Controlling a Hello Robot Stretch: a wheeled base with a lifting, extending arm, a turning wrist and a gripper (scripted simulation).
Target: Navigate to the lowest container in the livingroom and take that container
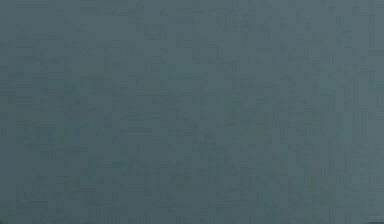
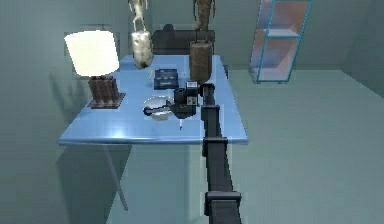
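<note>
Dark arm bar [image 2: 221, 178] reaches from the arm side view's bottom edge over a blue table [image 2: 100, 132]. Left to right on the table: a white-shaded lamp [image 2: 92, 55]; a pale shallow bowl [image 2: 157, 106] (judged to be the container sought); the gripper [image 2: 181, 104], with the bowl just beside it toward the view's left. Whether the fingers are spread or pressed together cannot be told, nor whether they hold anything. Farther right, a teal shelf [image 2: 280, 40] stands well apart on grey floor. The forward view faces a plain wall [image 1: 190, 110].
</note>
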